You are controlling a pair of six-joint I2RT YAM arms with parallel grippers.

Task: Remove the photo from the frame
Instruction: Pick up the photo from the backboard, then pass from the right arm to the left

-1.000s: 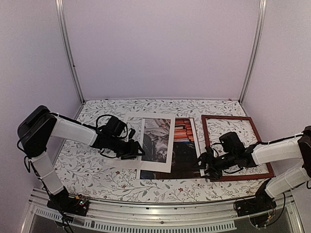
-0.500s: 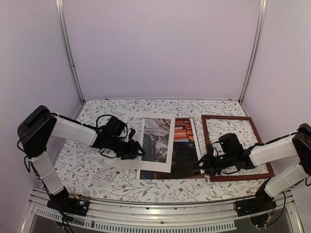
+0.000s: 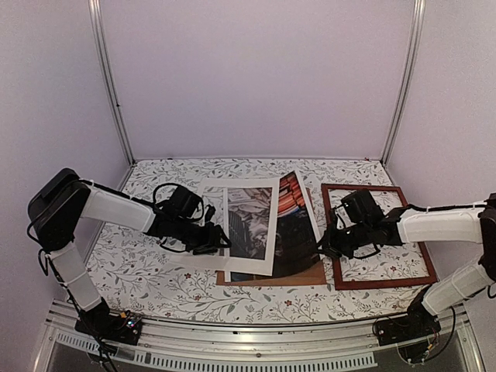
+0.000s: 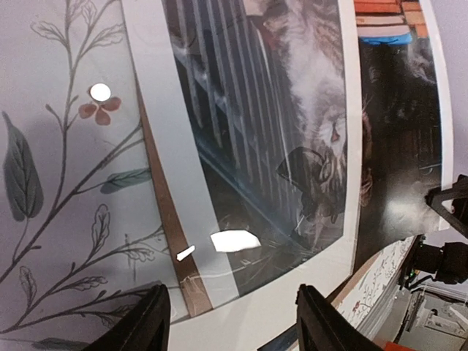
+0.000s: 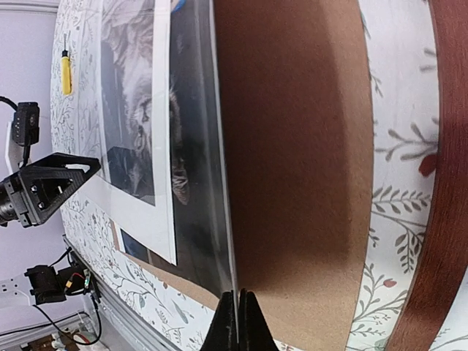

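The photo [image 3: 294, 225], a cat among red-orange books, rests on its left part with its right edge raised off the brown backing board [image 3: 310, 275]. My right gripper [image 3: 325, 246] is shut on that edge; in the right wrist view its fingertips [image 5: 238, 322] pinch the thin sheet [image 5: 194, 146] above the board [image 5: 292, 146]. The dark reddish-brown frame [image 3: 387, 282] lies flat to the right, with only tablecloth inside it. A white mat [image 3: 240, 260] with a window covers the photo's left part. My left gripper [image 3: 221, 240] hovers open over the mat's border [image 4: 248, 314].
A floral tablecloth [image 3: 170, 279] covers the table. Pale walls with metal posts close in the back and both sides. A metal rail [image 3: 232, 341] runs along the near edge between the arm bases. The frame's rail [image 5: 446, 146] lies just right of the backing board.
My right gripper has shut on the photo's right edge and lifted it, tilting the photo and baring the backing board beneath. The left arm has not moved.
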